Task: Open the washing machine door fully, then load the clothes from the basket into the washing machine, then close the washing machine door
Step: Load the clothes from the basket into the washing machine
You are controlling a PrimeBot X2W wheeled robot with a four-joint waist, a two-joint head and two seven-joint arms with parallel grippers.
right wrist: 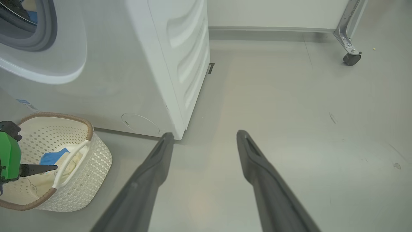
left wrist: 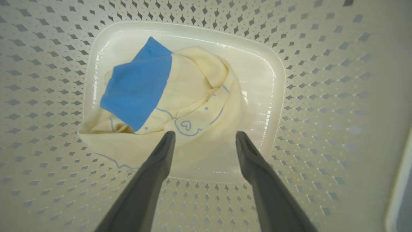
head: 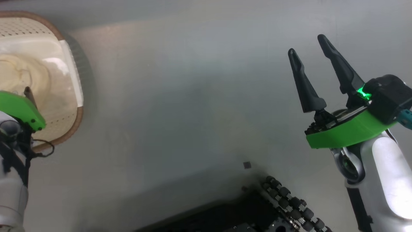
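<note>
The cream basket [left wrist: 322, 96] holds the clothes [left wrist: 193, 96], a cream garment with a blue patch and thin blue line drawings, crumpled on its bottom. My left gripper [left wrist: 205, 133] is open inside the basket, its tips just above the garment's near edge with nothing between them. The head view has the basket [head: 72, 83] at the upper left with the left wrist's green mount over it. My right gripper [head: 305, 45] is open and empty above bare floor. The washing machine [right wrist: 145, 64] stands behind the basket [right wrist: 96, 161], its grey gasket [right wrist: 48, 29] showing. The door is out of view.
My base with its black rollers [head: 289, 206] sits at the lower middle of the head view. A metal frame leg on a caster [right wrist: 351, 59] stands at the far right by the white wall. Open grey floor lies right of the machine.
</note>
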